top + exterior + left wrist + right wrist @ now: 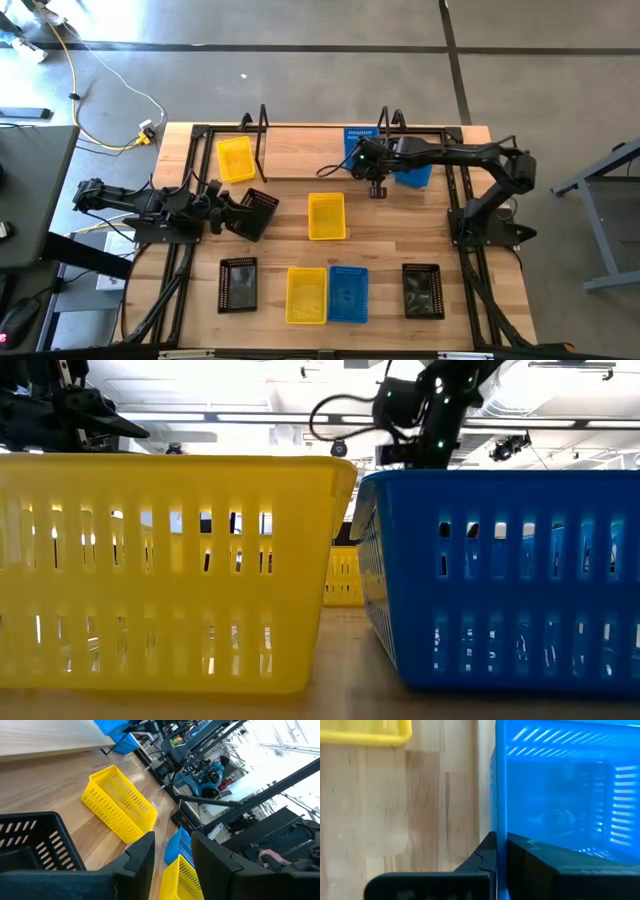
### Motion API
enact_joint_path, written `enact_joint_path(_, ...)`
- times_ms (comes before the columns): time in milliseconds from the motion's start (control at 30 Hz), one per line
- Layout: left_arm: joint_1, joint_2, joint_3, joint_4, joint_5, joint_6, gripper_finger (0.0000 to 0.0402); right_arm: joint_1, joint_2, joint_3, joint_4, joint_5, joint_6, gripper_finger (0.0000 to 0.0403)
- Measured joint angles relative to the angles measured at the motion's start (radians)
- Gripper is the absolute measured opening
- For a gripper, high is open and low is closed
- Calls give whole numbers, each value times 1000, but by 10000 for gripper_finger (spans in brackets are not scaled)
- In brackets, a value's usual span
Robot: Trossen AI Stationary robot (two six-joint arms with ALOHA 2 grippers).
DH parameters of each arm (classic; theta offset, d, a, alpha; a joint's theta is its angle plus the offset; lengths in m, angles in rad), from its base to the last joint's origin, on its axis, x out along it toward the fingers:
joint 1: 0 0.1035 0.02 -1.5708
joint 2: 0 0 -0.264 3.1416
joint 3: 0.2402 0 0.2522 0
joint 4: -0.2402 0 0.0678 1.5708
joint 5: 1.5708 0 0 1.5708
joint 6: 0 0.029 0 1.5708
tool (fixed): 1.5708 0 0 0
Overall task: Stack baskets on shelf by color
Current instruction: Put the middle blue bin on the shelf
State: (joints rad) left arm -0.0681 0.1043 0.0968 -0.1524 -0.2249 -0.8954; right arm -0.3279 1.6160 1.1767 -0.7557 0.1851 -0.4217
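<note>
On the left of the wooden slatted table (pixel 390 255), the left hand (pixel 232 212) is open near a tilted black perforated plastic basket (pixel 255 213). One yellow plastic basket (pixel 235 159) lies left of the narrow light wooden shelf (pixel 300 155). On the right, the right hand (pixel 501 854) is pressed together on the rim of a blue plastic basket (pixel 413 170) at the shelf. The thin wall may slip from the closed fingers, so this basket could drop beside the shelf, or hit the black wire bracket (pixel 393 122).
</note>
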Motion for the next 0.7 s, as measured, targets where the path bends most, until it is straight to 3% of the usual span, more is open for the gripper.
enact_joint_path(700,0,0,0,0,12,1,117,-58,41,-1,37,-36,56,0)
